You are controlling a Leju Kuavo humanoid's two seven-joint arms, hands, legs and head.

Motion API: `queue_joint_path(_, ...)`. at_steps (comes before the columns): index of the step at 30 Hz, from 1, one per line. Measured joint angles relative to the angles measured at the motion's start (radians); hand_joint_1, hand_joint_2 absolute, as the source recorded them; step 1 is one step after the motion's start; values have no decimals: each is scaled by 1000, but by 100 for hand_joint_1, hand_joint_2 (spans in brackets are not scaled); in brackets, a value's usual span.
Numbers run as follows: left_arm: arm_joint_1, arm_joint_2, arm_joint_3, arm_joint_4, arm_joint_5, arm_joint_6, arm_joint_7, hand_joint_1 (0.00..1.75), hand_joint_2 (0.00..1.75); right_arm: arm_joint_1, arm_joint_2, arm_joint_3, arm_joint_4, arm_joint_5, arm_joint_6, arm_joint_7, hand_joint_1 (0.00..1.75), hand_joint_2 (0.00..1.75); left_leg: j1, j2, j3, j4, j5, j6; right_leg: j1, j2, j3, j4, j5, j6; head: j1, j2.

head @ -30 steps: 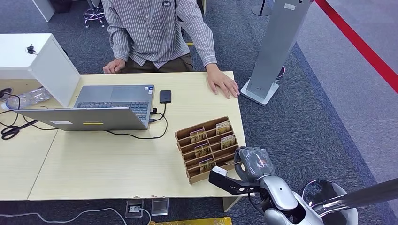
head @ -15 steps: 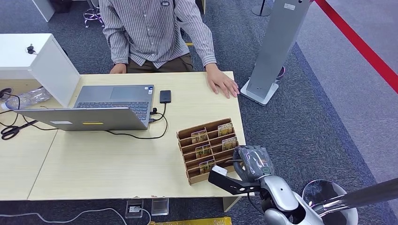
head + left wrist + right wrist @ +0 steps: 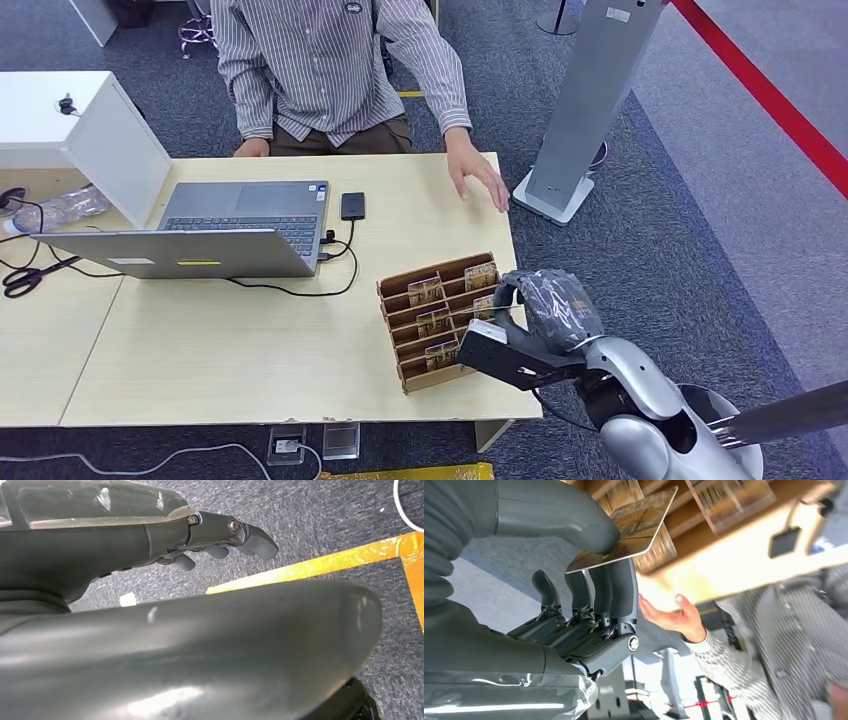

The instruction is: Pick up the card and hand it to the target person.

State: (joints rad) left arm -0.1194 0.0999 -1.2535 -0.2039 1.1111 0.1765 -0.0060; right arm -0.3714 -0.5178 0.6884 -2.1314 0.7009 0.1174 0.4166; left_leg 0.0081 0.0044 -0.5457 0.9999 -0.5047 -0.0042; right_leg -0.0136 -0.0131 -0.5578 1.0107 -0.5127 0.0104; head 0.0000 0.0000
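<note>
In the right wrist view my right hand (image 3: 589,580) pinches a brownish picture card (image 3: 634,522) between thumb and fingers, just off the wooden card rack (image 3: 704,510). Seen from the head, my right hand (image 3: 548,305) hovers at the right end of the card rack (image 3: 432,318), which holds several more cards in its slots. The person in a striped shirt (image 3: 335,65) sits behind the table, one hand (image 3: 478,175) lifted above the table's far right corner, palm showing (image 3: 674,616). My left hand (image 3: 225,535) hangs over the carpet, holding nothing.
An open laptop (image 3: 200,235), a small black device (image 3: 352,206) and its cables lie left of the rack on the wooden table (image 3: 250,350). A white box (image 3: 80,125) stands at the far left. A grey floor stand (image 3: 585,110) rises right of the table.
My right hand has risen a little at the rack's right end. The person's hand has lifted off the tabletop.
</note>
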Motion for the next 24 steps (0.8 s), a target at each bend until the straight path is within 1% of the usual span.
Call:
queue_joint_path(3,0,-2,-6,0,-6,-3,-3,0,0,-63,43,31,61,-10,-12,-30,133,175,0,1,1,-1,0,0,0,1,1,-1,1,0,0,0)
queue_joint_path(7,-1,-6,-16,0,-16,-7,-9,0,0,-129,117,82,205,44,-97,-92,133,175,1,4,3,-3,1,0,1,4,2,-3,2,-1,0,0)
queue_joint_path(9,-2,-8,-24,1,-23,-10,-10,0,0,-149,161,97,293,88,-172,-140,133,175,1,3,4,-4,2,0,1,4,3,-4,3,-1,0,0)
queue_joint_path(12,-3,-13,-35,3,-32,-13,-13,0,0,-178,237,116,475,106,-313,-237,133,175,1,5,6,-6,2,0,1,6,5,-6,4,-1,0,0)
queue_joint_path(14,-3,-15,-37,4,-32,-12,-16,0,0,-194,272,136,582,125,-387,-275,133,175,1,6,7,-6,2,-1,2,7,6,-6,4,-1,0,0)
queue_joint_path(16,-4,-16,-37,4,-30,-11,-19,0,0,-201,298,156,654,145,-439,-297,133,175,2,6,7,-7,2,-1,2,7,7,-6,4,-1,0,0)
queue_joint_path(19,-4,-15,-38,4,-28,-9,-21,0,0,-200,323,173,715,133,-490,-320,133,175,2,6,8,-7,2,-1,2,6,7,-7,4,-1,0,0)
queue_joint_path(24,-5,-13,-47,5,-33,-8,-15,0,0,-186,331,194,765,143,-549,-338,133,175,2,3,6,-6,1,0,2,3,7,-6,3,-1,0,0)
